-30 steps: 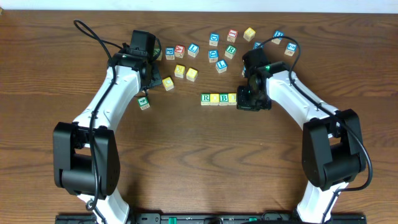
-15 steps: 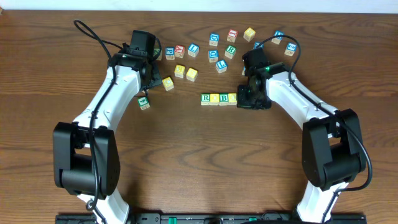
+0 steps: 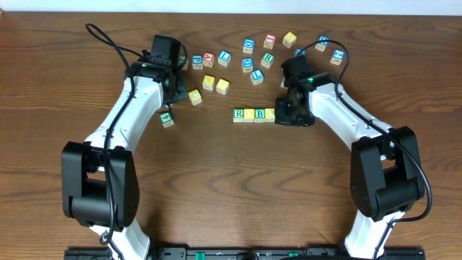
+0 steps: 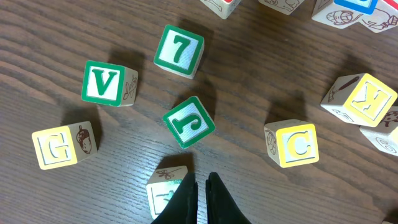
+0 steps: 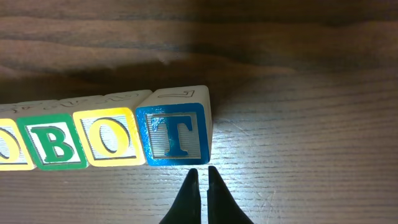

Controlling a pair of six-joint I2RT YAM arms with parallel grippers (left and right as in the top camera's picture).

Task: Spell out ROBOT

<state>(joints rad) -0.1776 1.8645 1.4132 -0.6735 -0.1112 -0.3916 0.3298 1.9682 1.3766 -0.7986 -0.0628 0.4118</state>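
In the overhead view a row of letter blocks point(image 3: 254, 114) lies mid-table, and its right end is under my right gripper point(image 3: 288, 115). The right wrist view shows a yellow O at the left edge, then a green B point(image 5: 59, 142), a yellow O point(image 5: 111, 138) and a blue T point(image 5: 177, 135), all touching. My right gripper point(image 5: 200, 172) is shut and empty, just in front of the T's right corner. My left gripper point(image 4: 200, 178) is shut and empty over loose blocks, beside a half-hidden block point(image 4: 166, 190) and just short of a green J point(image 4: 188, 122).
Loose blocks around the left gripper are a green 7 point(image 4: 179, 50), a green V point(image 4: 107, 83), a yellow G point(image 4: 62, 144), a yellow C point(image 4: 293, 144) and a yellow K point(image 4: 364, 99). Several more blocks point(image 3: 249, 47) lie scattered at the table's far side. A green block point(image 3: 167, 119) sits by the left arm.
My right gripper has shifted very slightly up and left beside the end of the row. The blocks and the left arm have not moved.
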